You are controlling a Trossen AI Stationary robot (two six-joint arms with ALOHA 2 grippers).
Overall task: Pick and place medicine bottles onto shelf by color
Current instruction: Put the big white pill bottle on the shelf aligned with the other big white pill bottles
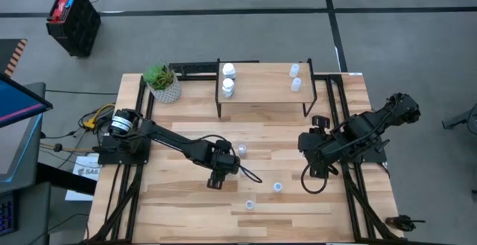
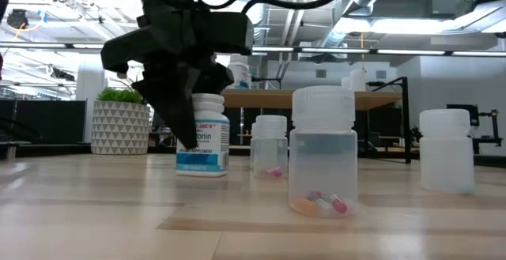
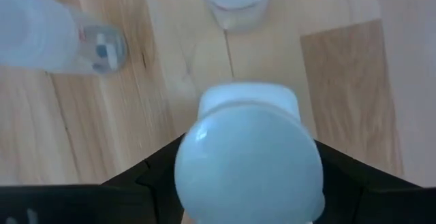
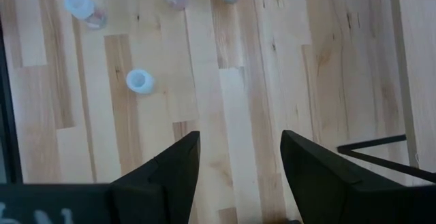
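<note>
White, opaque and upright, the labelled bottle (image 3: 248,161) sits directly between the fingers of the left gripper (image 1: 218,172) at centre frame; we judge the jaws not yet closed on it, its long axis vertical. We see the shelf (image 1: 264,100) above it at upper centre, carrying two white bottles (image 1: 228,79) on its left end and two translucent bottles (image 1: 295,77) on its right. We note pills inside the nearest translucent bottle (image 2: 322,152). The right gripper (image 4: 238,176) waits with its fingers spread, holding nothing.
</note>
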